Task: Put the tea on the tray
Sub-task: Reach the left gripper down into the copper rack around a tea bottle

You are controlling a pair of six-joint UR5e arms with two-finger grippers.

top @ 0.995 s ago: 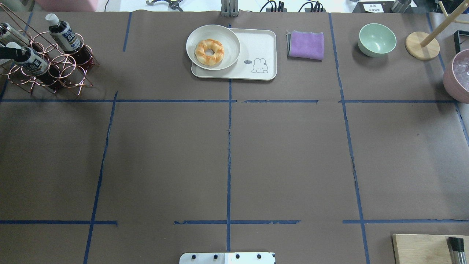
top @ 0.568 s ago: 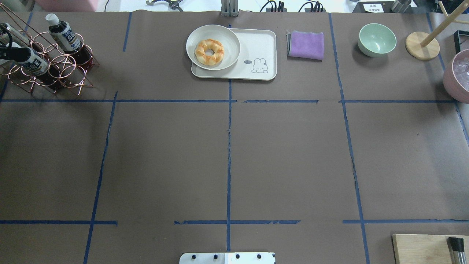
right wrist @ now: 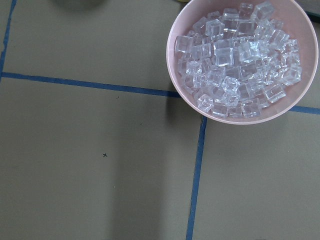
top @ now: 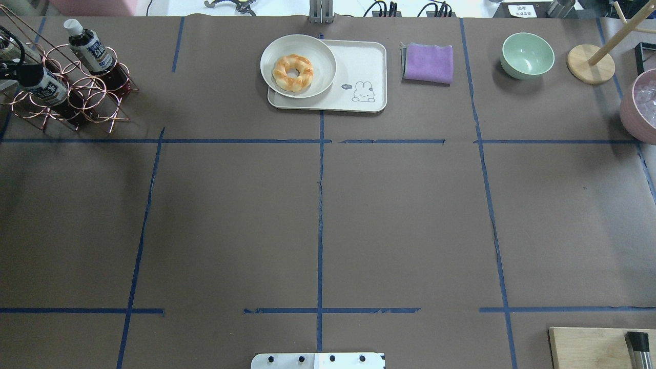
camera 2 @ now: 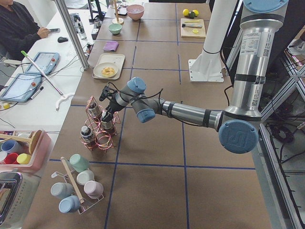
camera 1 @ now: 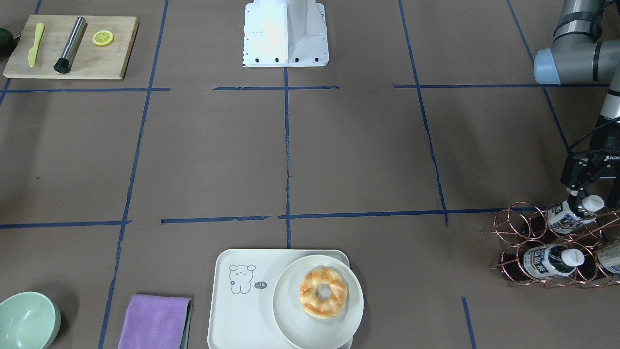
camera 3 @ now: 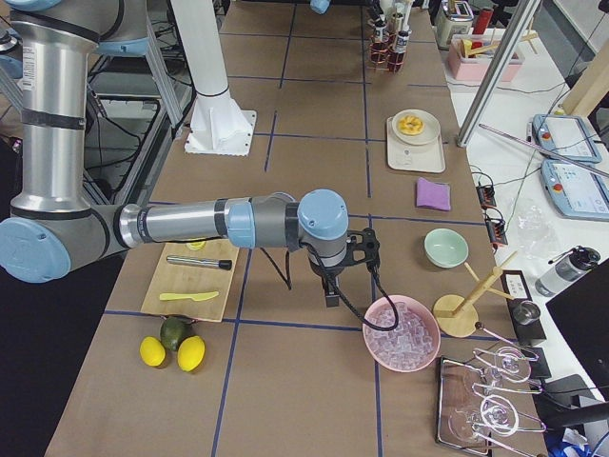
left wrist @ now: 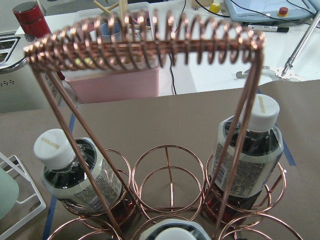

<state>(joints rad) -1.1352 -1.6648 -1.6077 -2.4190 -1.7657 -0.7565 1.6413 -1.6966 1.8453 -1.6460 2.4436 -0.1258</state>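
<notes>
Three tea bottles stand tilted in a copper wire rack [camera 1: 513, 228] at the table's far left. My left gripper [camera 1: 592, 196] hangs over the white cap of one tea bottle [camera 1: 564, 213], its fingers spread apart on either side of the cap. In the overhead view the gripper [top: 20, 73] covers that bottle's [top: 48, 88] cap. The left wrist view shows the rack [left wrist: 165, 45] and that cap [left wrist: 172, 232] at the bottom edge. The off-white tray [top: 366, 61] lies at the far middle. My right gripper [camera 3: 328, 297] shows only in the exterior right view, open above the table.
A round plate [top: 320, 48] with a doughnut [top: 293, 73] covers the tray's left half. A purple cloth [top: 428, 62], a green bowl [top: 528, 55] and a pink bowl of ice [right wrist: 240, 60] stand to the right. A wooden board [camera 1: 70, 47] lies at the near right corner.
My left gripper has moved in from the left edge and now covers the near bottle's cap, which showed white before. Nothing else has moved.
</notes>
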